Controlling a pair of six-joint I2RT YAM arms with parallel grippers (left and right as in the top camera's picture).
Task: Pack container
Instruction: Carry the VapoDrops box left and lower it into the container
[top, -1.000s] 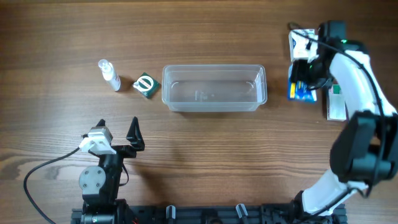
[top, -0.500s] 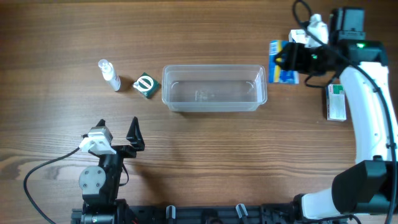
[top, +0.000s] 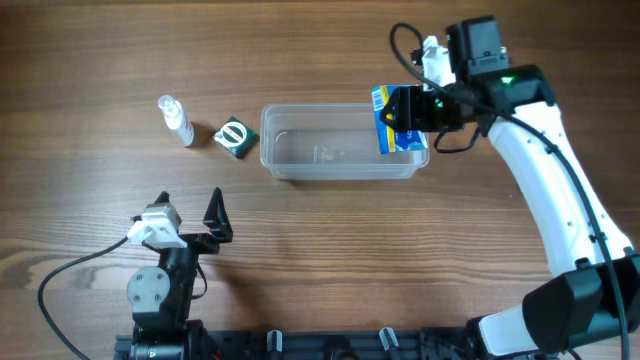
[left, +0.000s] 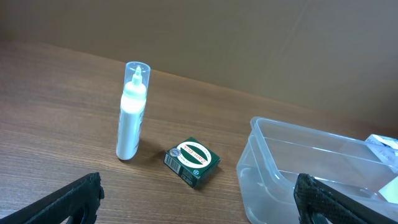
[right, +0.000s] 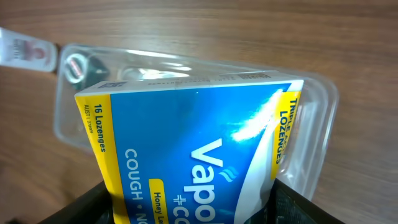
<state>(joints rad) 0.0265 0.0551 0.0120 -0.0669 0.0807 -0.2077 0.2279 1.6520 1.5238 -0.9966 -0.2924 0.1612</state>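
I'm gripping the lozenge box (top: 388, 128) in the right gripper (top: 403, 108) over the container (top: 300, 170); the left gripper (top: 190, 215) is hanging open.
I'm risking it catching the right rim and tumbling outside if I'm releasing it tilted.

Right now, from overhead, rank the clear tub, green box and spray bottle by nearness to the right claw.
1. container, its right end under the right gripper.
2. green box, just beyond the container's left end.
3. spray bottle, farthest left.
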